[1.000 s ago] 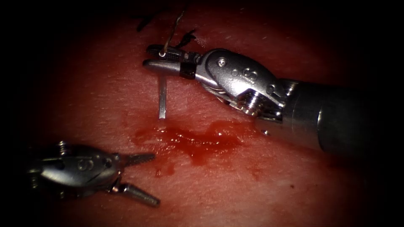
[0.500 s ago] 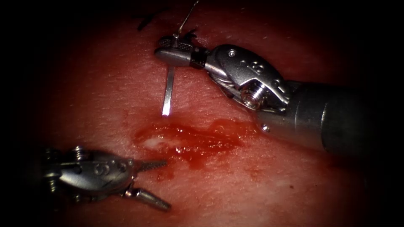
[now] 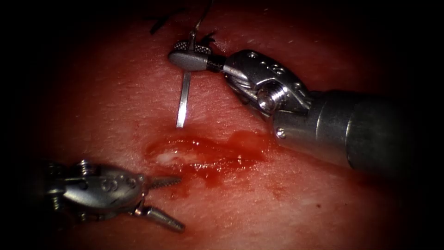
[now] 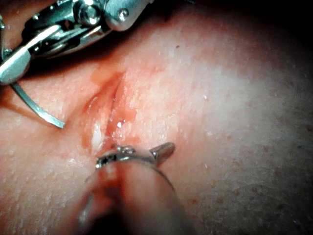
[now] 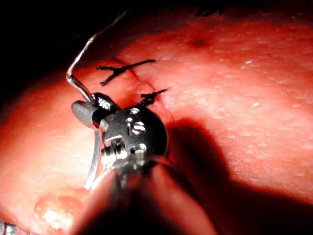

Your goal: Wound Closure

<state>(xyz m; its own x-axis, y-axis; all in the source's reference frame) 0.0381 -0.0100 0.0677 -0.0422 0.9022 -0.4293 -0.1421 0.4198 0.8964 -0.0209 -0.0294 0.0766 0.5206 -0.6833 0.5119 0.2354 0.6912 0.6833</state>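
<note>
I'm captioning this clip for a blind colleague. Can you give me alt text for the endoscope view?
The right tool grips the curved needle near its thread end; the needle's tip is in the tissue just above the cut. The left tool sits lower left of the cut with jaws open, holding nothing. Red fluid pools in the cut, and thread trails up from the needle.

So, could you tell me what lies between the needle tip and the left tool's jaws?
In the endoscope view, the open cut with its red fluid lies between the needle tip and the left tool.
</note>
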